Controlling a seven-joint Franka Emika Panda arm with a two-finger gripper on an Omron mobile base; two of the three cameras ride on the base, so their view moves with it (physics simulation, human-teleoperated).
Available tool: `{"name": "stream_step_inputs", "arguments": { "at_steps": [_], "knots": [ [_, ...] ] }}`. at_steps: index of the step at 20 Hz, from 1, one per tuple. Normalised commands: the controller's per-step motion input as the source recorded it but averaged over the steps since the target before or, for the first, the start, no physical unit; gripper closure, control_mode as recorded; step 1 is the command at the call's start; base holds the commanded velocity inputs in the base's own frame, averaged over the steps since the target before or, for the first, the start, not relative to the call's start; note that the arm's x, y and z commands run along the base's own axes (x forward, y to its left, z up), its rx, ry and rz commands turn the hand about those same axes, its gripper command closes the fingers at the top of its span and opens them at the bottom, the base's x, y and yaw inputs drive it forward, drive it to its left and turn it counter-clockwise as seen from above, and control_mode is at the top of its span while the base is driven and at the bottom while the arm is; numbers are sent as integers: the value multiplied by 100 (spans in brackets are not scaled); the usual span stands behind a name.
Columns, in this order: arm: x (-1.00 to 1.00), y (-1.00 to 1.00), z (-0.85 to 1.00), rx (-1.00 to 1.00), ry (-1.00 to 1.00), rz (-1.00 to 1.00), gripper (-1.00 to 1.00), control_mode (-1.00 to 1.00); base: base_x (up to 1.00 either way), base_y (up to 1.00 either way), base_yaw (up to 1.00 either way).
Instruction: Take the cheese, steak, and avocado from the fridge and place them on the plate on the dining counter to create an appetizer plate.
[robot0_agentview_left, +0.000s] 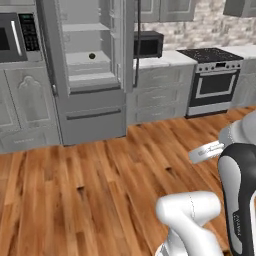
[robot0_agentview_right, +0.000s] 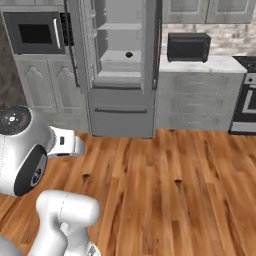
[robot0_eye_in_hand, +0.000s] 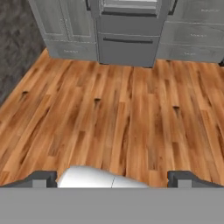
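The fridge (robot0_agentview_left: 90, 117) (robot0_agentview_right: 122, 117) stands across the wood floor with its upper doors swung open, showing pale shelves. A small dark round avocado (robot0_agentview_left: 92, 56) (robot0_agentview_right: 129, 54) sits alone on a middle shelf. In the hand view my gripper (robot0_eye_in_hand: 113, 179) is open, its two dark fingertips (robot0_eye_in_hand: 43, 178) far apart with nothing between them, hanging over the floor well short of the fridge's lower drawer (robot0_eye_in_hand: 127, 43). The cheese, steak, plate and dining counter are out of view.
A built-in microwave (robot0_agentview_left: 12, 37) (robot0_agentview_right: 35, 34) sits left of the fridge. Right of it, a black oven box (robot0_agentview_left: 148, 44) (robot0_agentview_right: 188, 46) rests on the worktop, then a stove (robot0_agentview_left: 215, 80). Bare wood floor (robot0_eye_in_hand: 113, 109) lies between me and the fridge.
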Motion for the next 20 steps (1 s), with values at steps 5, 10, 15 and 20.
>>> {"name": "stream_step_inputs", "arguments": {
  "at_steps": [5,10,15,20],
  "knots": [
    [0,0,0,0,0,0,-100,100,100,29,0],
    [0,0,0,0,0,0,-100,100,100,37,0],
    [0,0,0,0,0,0,-100,100,97,57,0],
    [0,0,0,0,0,0,-100,100,79,46,0]
  ]
}}
